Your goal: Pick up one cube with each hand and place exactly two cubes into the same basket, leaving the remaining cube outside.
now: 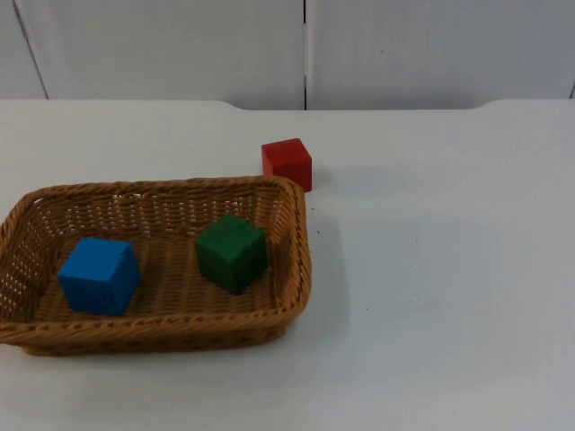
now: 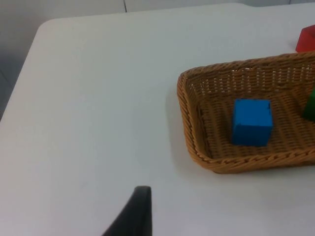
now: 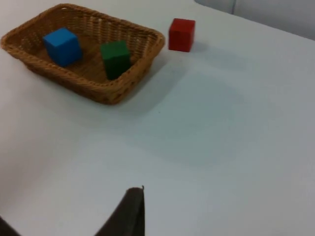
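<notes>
A brown wicker basket (image 1: pixel 302 260) sits on the left half of the table. Inside it, a blue cube (image 1: pixel 99 275) lies toward the left end and a green cube (image 1: pixel 232 252) toward the right end, with a gap between them. A red cube (image 1: pixel 287 163) stands on the table just behind the basket's far right corner, outside it. My left gripper (image 2: pixel 140 211) hangs over bare table well away from the basket (image 2: pixel 185 105) and the blue cube (image 2: pixel 252 121). My right gripper (image 3: pixel 131 211) waits far from the basket (image 3: pixel 114 96), green cube (image 3: pixel 115 58) and red cube (image 3: pixel 181 34).
The grey partition wall (image 1: pixel 296 45) closes the back of the table. A wide stretch of white table top (image 1: pixel 449 269) lies to the right of the basket. The table's rounded left corner (image 2: pixel 42 29) appears in the left wrist view.
</notes>
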`<control>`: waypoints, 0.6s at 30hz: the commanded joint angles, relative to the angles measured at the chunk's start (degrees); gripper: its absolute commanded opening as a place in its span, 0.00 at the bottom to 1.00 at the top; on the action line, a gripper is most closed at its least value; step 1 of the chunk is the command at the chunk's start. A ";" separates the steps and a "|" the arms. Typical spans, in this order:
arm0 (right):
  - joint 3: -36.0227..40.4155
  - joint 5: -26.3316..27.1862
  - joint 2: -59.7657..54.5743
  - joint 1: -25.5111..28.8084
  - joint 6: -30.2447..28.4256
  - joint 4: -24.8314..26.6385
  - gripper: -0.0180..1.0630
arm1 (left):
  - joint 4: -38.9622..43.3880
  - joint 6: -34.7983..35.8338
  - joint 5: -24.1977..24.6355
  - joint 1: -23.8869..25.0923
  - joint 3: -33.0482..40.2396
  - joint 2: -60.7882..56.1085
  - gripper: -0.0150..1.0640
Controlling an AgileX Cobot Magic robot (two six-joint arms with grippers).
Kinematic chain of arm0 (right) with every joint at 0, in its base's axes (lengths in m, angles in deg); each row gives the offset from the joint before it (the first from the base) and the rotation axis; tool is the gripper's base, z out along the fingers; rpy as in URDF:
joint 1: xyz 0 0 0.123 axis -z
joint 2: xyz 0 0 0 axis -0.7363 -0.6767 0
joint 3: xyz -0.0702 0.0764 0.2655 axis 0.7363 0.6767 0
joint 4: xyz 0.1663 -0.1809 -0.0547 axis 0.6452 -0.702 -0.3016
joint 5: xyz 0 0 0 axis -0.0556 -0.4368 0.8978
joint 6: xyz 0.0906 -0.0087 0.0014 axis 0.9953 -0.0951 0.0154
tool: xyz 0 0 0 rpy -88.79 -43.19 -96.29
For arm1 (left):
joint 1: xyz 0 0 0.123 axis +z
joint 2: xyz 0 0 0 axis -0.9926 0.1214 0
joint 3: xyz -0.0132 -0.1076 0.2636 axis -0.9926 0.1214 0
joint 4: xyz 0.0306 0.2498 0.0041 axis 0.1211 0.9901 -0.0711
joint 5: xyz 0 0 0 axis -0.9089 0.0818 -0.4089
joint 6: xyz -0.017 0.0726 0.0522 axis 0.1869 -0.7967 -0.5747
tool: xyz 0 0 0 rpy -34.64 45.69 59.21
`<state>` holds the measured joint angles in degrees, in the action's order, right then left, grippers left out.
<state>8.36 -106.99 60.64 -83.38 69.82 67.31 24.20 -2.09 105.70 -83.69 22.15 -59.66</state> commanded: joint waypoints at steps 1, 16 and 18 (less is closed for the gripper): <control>0.39 0.08 0.21 1.89 0.15 0.39 0.99 | 0.00 0.31 -0.61 0.18 0.31 -0.19 0.99; 0.39 0.08 0.21 19.36 0.15 0.39 0.99 | 0.00 0.31 -0.61 0.18 0.31 -0.19 0.99; 0.39 0.08 0.21 21.32 0.15 0.39 0.99 | 0.00 0.31 -0.61 0.18 0.31 -0.19 0.99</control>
<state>8.36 -106.99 60.64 -63.46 69.82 67.31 24.20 -2.09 105.70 -83.69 22.15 -59.66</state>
